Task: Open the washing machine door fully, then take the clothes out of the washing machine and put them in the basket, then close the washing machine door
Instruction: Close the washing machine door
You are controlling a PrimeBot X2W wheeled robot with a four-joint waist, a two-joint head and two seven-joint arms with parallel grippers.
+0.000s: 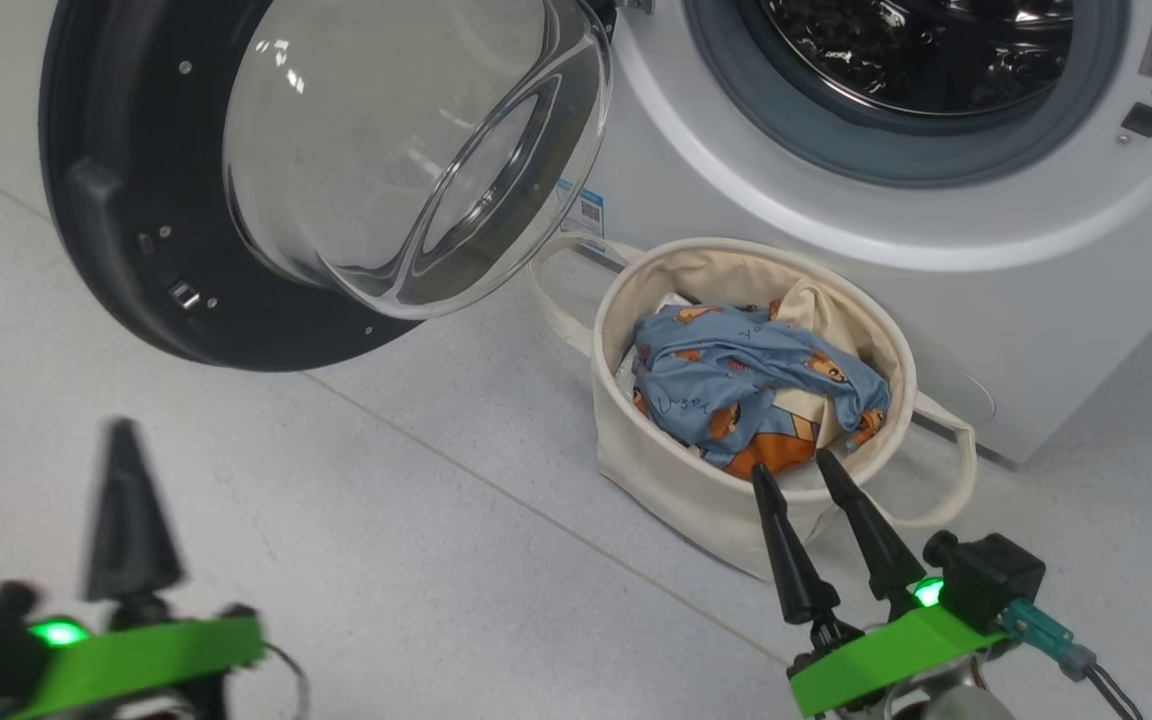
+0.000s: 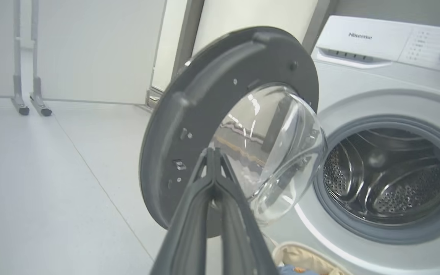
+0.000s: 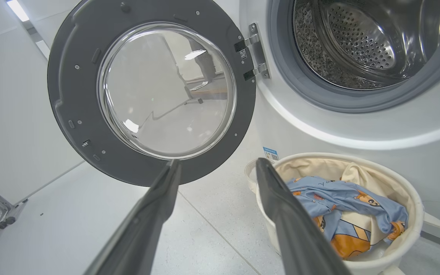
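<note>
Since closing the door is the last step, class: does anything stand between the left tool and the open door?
Nothing visible does. The shut left tool points at the dark inner rim of the door with open air between them; the basket sits lower.

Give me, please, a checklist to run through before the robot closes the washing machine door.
1. Drum empty: ok, no cloth in the part visible.
2. Clothes all inside the basket, none over its rim: ok.
3. Washing machine door standing wide open: ok.
4. Left gripper shut and empty, pointing at the door: ok.
5. Right gripper open, empty: ok.
6. Door's swing clears the basket: cannot tell.
</note>
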